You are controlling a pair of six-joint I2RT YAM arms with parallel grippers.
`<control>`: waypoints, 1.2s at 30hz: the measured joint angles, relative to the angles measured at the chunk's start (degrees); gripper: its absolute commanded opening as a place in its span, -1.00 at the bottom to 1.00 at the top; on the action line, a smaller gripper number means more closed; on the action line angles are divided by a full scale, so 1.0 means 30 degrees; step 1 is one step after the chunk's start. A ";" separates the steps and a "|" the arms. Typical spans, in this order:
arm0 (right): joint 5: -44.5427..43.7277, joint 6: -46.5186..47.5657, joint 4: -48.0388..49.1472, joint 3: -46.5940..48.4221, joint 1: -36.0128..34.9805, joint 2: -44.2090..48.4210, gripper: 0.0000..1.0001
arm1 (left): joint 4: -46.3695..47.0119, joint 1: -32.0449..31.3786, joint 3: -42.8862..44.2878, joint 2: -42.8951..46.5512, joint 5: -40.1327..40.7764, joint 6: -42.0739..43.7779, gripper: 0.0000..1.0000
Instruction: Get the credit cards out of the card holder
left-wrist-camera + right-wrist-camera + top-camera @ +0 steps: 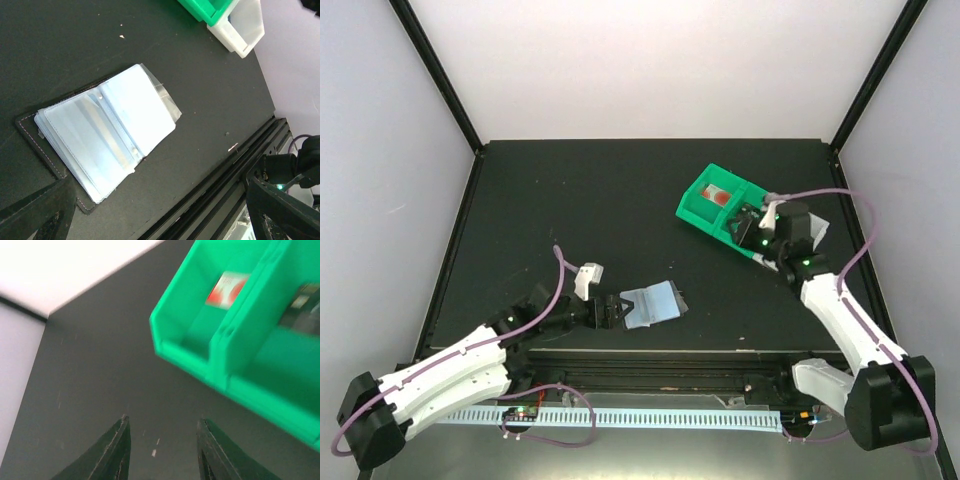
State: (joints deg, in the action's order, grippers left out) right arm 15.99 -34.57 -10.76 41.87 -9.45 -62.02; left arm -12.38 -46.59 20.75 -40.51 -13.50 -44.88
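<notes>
Card holder (105,135) is lying opened up on the desk (570,200) near the front edge, right in front of the left hand (613,312). That hand is spread wide and gripping nothing. Can't tell if any cards are in the sleeves. Right hand (163,420) hovers beside the green tray (200,355), fingers (117,450) apart, nothing between them.

White-shelled left arm (450,375) and right arm (845,320) have black joints; purple cables (561,268) loop along each (tiny green lights (807,262) dot the right).
</notes>
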 measured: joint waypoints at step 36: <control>0.0860 -0.0517 0.4736 -0.5020 -1.1876 -0.6244 -0.67 | 0.3293 0.0262 -0.2004 -0.2004 0.1049 -0.1188 0.91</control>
State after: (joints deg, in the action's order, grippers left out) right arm 18.57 -36.12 3.44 26.81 -45.08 -80.75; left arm -2.50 -45.80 14.74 -46.52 -10.35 -48.45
